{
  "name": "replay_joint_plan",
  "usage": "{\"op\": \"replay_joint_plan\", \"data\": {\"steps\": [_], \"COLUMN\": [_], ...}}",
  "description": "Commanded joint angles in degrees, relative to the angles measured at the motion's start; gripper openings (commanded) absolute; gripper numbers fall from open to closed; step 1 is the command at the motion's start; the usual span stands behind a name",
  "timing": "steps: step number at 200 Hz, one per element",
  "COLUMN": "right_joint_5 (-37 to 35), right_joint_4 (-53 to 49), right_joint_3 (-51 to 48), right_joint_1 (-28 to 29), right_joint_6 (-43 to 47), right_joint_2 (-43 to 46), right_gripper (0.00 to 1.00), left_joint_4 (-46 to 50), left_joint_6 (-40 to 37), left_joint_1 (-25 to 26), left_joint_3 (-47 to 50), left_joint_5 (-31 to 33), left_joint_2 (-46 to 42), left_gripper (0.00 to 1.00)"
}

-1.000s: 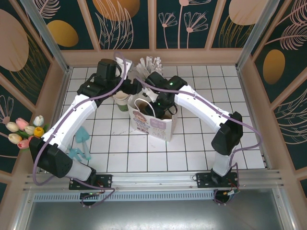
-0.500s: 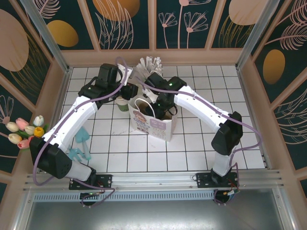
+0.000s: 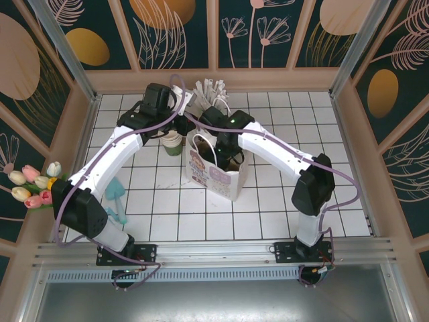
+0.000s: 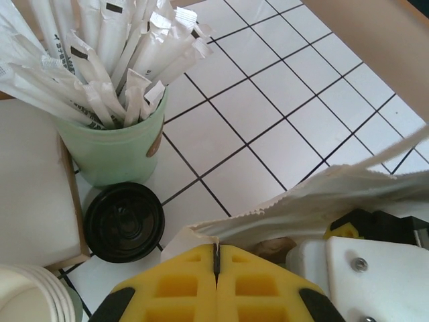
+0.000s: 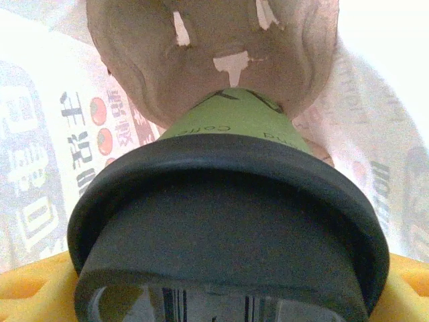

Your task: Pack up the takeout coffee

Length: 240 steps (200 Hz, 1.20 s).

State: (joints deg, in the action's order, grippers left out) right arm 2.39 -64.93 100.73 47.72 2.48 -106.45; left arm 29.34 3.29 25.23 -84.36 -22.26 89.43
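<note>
White-tiled table [image 3: 268, 201], floral panels behind: at the bag's 10 o'clock, the left gripper [image 4: 216, 258] is clenched on the rim of the paper bag [image 3: 214, 176], apparently to keep its mouth open. A loose black lid lies outside, just beside the straw cup [image 4: 114, 147]. At the bag's 1 o'clock the right gripper [image 3: 229, 153], reaching inside, grasps the takeout coffee [image 5: 228, 221] above a pulp carrier [image 5: 214, 54]. Seating and release appear left.

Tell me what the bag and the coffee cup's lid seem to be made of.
The paper bag looks like thin white paper, matte; its rim crumples and light passes through. The takeout coffee has a lid of probably black plastic: smooth, faint sheen, moulded rim.
</note>
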Motion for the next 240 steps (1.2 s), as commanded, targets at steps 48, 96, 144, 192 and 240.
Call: {"op": "replay_joint_plan", "data": {"steps": [48, 96, 144, 192, 240], "right_joint_5": [0.26, 0.64, 0.19, 0.6, 2.7], "right_joint_4": [-1.67, -0.18, 2.12, 1.63, -2.43], "right_joint_3": [-6.28, -2.53, -8.96, -10.75, -7.24], "right_joint_1": [-0.6, -1.12, -3.17, -3.87, -3.89], "right_joint_6": [-0.78, -0.06, 1.17, 0.72, -3.44], "right_joint_2": [2.28, -1.55, 1.24, -0.03, 0.75], "right_gripper": [0.61, 0.6, 0.6, 0.6, 0.6], "left_joint_4": [0.21, 1.0, 0.69, 2.77, 2.21], "left_joint_6": [-7.58, -7.75, -10.05, -9.76, -8.15], "left_joint_1": [0.01, 0.06, -0.05, -0.01, -0.03], "left_joint_3": [-1.81, -4.05, -2.92, -6.92, -7.63], "left_joint_5": [1.91, -4.58, -2.51, -2.84, -0.46], "left_joint_2": [-0.7, 2.64, 1.82, 4.15, 4.44], "left_gripper": [0.0, 0.0, 0.0, 0.0, 0.0]}}
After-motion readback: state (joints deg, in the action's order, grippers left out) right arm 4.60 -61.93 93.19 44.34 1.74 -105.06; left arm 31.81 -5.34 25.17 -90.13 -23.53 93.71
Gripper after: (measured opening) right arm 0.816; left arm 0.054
